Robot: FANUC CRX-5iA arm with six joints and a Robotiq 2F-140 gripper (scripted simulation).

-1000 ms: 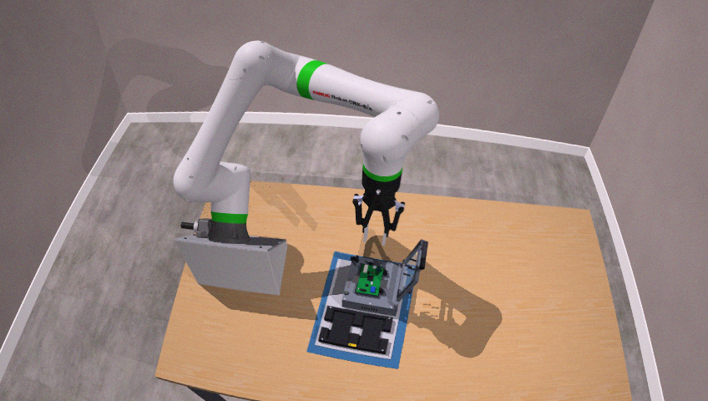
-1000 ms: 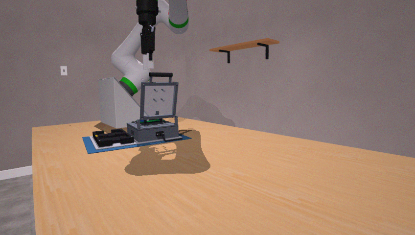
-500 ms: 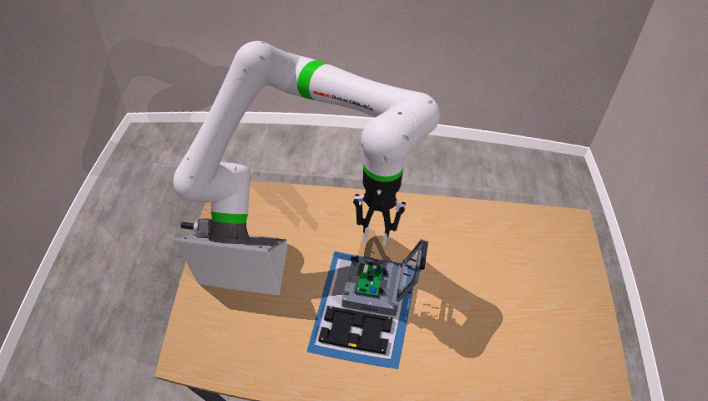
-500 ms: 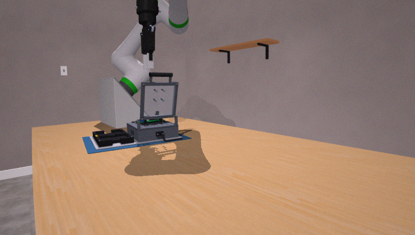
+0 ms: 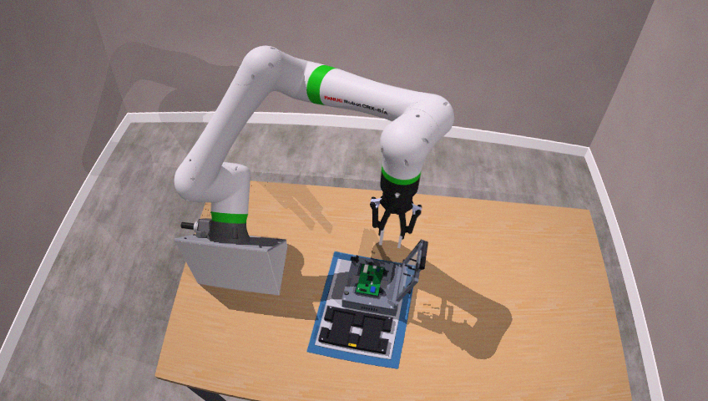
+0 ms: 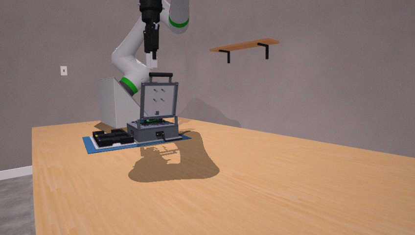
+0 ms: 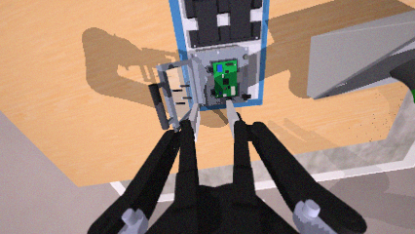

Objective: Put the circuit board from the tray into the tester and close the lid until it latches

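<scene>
the thin green circuit board (image 5: 370, 281) (image 7: 225, 80), lower centre of the top view, looks fragile, best held by its long edges; the black two-finger gripper (image 5: 390, 240) (image 6: 151, 64) (image 7: 212, 109) is partly open, nothing gripped.

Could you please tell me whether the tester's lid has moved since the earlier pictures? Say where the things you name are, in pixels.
No; the lid (image 5: 410, 271) (image 6: 159, 100) (image 7: 178, 94) stands open at the same slant above the tester.
</scene>
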